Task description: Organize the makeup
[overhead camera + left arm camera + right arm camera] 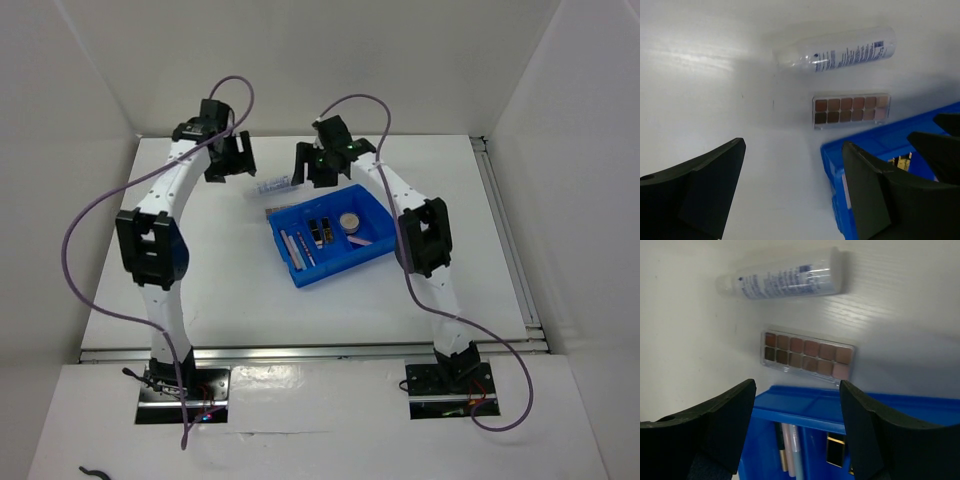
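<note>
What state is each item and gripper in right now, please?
Blue plastic bin: upright, partly filled.
Round beige compact: inside the bin.
Clear plastic tube: lying sideways on the table, outside the bin.
Brown eyeshadow palette: flat on the table, beside the bin.
Left gripper: open, empty.
Right gripper: open, empty.

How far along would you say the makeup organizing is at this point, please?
Done: the compact, pink stick, pencils and cases lie in the bin. In hand: nothing; the left gripper and right gripper are both open and empty, hovering by the bin's far edge. Left: the tube and palette lie on the table outside it.
</note>
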### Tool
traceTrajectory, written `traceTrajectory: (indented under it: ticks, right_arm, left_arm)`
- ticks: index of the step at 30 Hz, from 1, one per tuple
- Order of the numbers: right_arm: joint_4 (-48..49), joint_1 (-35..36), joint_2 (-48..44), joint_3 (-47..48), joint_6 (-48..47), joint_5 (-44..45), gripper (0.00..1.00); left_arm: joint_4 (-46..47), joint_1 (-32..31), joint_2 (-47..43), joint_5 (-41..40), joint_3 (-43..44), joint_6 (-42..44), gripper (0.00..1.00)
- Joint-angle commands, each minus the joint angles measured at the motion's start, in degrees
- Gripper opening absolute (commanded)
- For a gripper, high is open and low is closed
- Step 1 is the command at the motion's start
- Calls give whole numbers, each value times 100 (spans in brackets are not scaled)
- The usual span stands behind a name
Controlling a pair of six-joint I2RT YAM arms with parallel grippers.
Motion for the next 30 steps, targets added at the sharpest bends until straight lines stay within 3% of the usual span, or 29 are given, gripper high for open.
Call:
traceTrajectory:
  ticks: [1, 6, 13, 17, 22, 30]
  right_arm:
    - [127, -257, -1051, -136, -130, 97, 76]
    - [12, -643, -2296, -918, -570, 529, 77]
    - [-321, -1487, -3257, -1859, -675, 643, 78]
    - [-384, -1822, -3390, -2061, -676, 643, 78]
    - [-384, -1998, -3390, -2185, -676, 538, 78]
    - [-524, -2051, -3249, -2185, -676, 327, 80]
  left_arm:
    - [100, -366, 532, -525, 828, 829, 92]
    - [187, -560, 1736, -623, 1813, 1664, 89]
    - [1690, -754, 1772, -579, 1146, 2754, 88]
    - [1691, -806, 2185, -440, 1567, 3352, 91]
    - [1866, -806, 2195, 97, 1208, 3915, 93]
    - [1884, -868, 2484, 185, 1207, 4548, 99]
